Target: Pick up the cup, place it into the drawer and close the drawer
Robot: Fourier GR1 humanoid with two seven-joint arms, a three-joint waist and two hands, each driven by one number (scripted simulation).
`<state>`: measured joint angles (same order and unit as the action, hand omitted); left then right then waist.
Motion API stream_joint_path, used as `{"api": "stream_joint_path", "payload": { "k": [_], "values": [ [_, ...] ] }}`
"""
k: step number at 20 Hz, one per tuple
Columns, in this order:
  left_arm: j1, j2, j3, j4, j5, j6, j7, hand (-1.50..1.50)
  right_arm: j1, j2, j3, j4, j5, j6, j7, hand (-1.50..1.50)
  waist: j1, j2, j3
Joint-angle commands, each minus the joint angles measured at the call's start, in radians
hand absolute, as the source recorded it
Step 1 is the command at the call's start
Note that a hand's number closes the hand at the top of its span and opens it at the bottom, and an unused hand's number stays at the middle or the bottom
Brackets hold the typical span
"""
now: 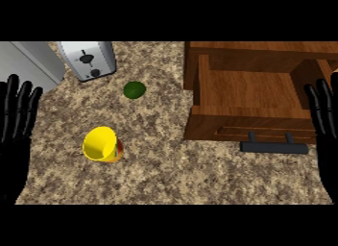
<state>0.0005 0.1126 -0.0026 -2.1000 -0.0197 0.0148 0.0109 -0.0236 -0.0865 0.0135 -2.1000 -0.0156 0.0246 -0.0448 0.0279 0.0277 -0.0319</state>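
Left hand at 9 o'clock, right hand at 3, fingers straight, apart, holding nothing | cup on tabletop at 8 o'clock, untouched | drawer at 2 o'clock open, bare | all steps remained.

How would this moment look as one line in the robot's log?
cup: on counter, untouched | drawer: open, nothing inside | left hand: open, at left edge | right hand: open, at right edge

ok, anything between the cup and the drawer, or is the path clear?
Nothing visible blocks it. The cup stands on bare counter, the drawer is open to its right, and the lime sits behind the cup, off that line. Both hands rest open at the edges.
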Motion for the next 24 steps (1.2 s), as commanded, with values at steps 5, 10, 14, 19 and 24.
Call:
{"api": "stream_joint_path", "payload": {
  "k": [5, 10, 14, 19, 24],
  "values": [
    [0.032, 0.107, 0.037, 0.041, 0.298, -0.294, -0.087, -1.50, -0.021, -0.009, -0.012, -0.001, 0.015, -0.011, 0.044, -1.50, -0.024, -0.028, 0.030],
    [-0.018, 0.080, 0.062, 0.146, 0.493, -0.274, 0.130, -1.50, -0.097, -0.068, -0.016, 0.122, -0.053, 0.075, 0.154, -1.50, -0.024, -0.024, 0.031],
    [0.006, 0.066, 0.072, 0.186, 0.502, -0.306, 0.102, -1.50, -0.031, -0.074, -0.048, 0.099, -0.104, 0.121, 0.134, -1.50, -0.029, -0.028, 0.032],
    [-0.017, 0.082, 0.118, 0.414, 0.407, -0.374, -0.031, -1.50, -0.145, -0.090, -0.088, 0.229, -0.104, 0.135, 0.114, -1.50, -0.028, -0.026, 0.032],
    [-0.039, 0.105, 0.152, 0.543, 0.366, -0.407, -0.080, -1.50, -0.157, -0.101, -0.098, 0.145, -0.114, 0.133, 0.190, -1.50, -0.029, -0.028, 0.032]
  ]
}}
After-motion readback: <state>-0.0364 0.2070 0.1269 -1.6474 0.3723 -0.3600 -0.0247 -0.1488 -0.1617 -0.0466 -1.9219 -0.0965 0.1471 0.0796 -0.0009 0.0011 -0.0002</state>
